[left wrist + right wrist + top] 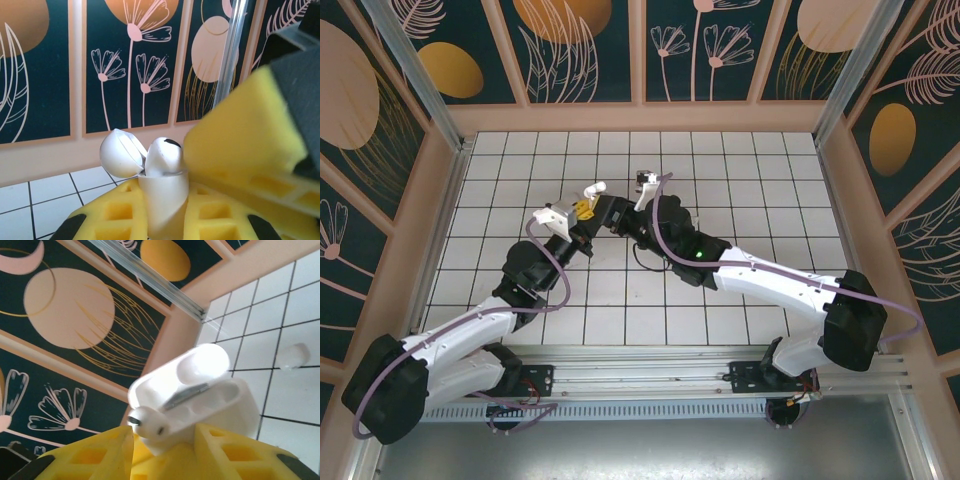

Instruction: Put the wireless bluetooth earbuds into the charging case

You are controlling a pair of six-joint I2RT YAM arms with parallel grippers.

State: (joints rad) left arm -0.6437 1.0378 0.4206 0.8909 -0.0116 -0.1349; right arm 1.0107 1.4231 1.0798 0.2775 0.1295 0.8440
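I have the small white rounded plastic charging case (161, 197) upright between the fingers (107, 215) of the left gripper (162, 222), held above the middle of the white tiled table (740, 170). One glossy white plastic earbud (162, 155) sits in the case's top. The right gripper (162, 432) is just right of the left one, its fingers parted either side of the case. A small blurred white piece (292, 356) lies on a tile beyond, well apart.

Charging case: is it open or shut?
Open: the lid stands swung back from the case, and an earbud pokes out of it.
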